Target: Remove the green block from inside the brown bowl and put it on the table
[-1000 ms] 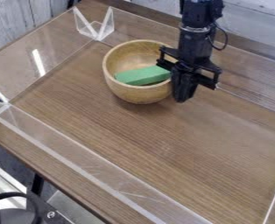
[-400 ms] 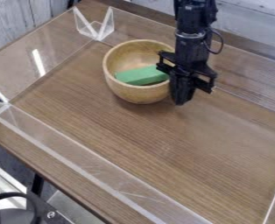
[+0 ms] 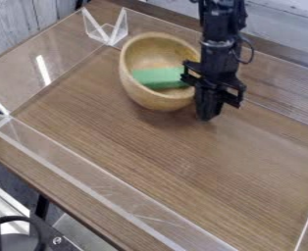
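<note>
block point(image 3: 157, 77) in bowl point(image 3: 154, 71), hand point(image 3: 211, 111) at bowl's right, on table point(image 3: 157, 162)

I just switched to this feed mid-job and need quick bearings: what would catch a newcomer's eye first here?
The bright green block stands out most, lying inside the brown bowl toward the back of the table. Right beside it, the black gripper points down at the bowl's right rim, jaws shut; whether it touches the bowl or block cannot be told. A clear acrylic wall edges the tabletop.

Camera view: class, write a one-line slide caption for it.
Shut gripper at the tilted brown bowl's right rim, green block inside, on the table.
</note>
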`<action>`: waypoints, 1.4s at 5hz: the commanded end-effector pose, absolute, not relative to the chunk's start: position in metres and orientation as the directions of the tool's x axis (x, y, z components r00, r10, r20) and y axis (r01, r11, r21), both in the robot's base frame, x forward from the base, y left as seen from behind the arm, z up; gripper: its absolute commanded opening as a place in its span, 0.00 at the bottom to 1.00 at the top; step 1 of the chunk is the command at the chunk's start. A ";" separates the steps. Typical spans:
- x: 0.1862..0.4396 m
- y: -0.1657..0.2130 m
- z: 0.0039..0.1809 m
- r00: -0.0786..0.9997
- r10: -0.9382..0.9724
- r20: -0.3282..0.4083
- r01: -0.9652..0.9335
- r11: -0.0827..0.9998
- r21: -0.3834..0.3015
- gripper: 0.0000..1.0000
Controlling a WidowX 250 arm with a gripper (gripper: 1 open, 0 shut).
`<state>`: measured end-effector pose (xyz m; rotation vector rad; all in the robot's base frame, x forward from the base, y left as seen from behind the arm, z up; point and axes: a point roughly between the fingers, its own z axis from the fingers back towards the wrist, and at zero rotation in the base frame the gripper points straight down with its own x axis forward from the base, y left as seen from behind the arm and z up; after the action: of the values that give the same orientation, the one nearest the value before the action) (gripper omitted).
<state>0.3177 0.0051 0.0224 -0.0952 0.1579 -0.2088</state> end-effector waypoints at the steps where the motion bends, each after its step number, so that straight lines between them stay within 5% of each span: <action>1: 0.324 0.020 0.030 0.974 -0.199 -0.106 0.192 0.979 -0.069 0.00; 7: 0.327 0.057 0.024 0.983 -0.150 -0.111 0.143 0.987 -0.072 0.00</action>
<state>0.3280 0.0491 0.0199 -0.0687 0.1248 -0.1665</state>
